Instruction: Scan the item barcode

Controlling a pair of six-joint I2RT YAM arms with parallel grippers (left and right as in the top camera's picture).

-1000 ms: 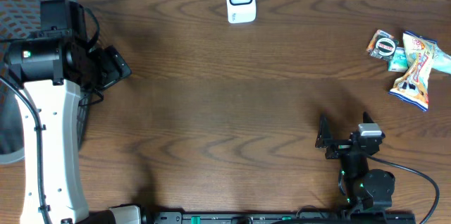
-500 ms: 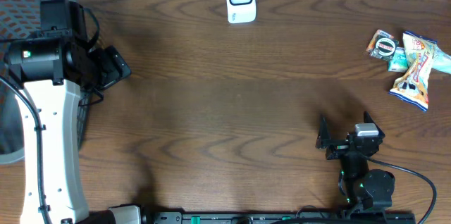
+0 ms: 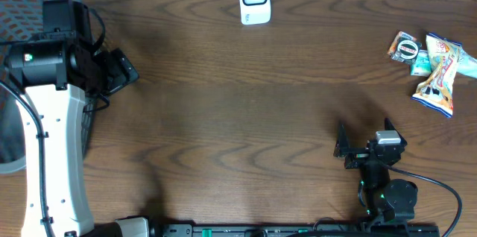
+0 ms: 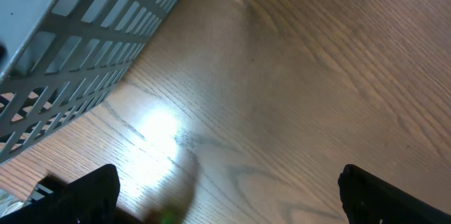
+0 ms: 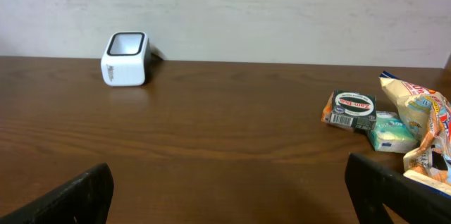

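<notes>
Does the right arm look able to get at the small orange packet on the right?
Likely yes: the right gripper is open, and only bare table lies between it and the small orange packet. A teal packet sits right beside it.

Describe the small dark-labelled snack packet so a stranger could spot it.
Look to the table's far right edge. The packet is the leftmost thing there: orange-edged with a black oval label, unlike the pale green pack and big yellow bag.

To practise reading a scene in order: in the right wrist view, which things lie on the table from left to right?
White box-shaped scanner → orange packet with dark oval label → small pale green packet → yellow and white crinkled snack bag.
</notes>
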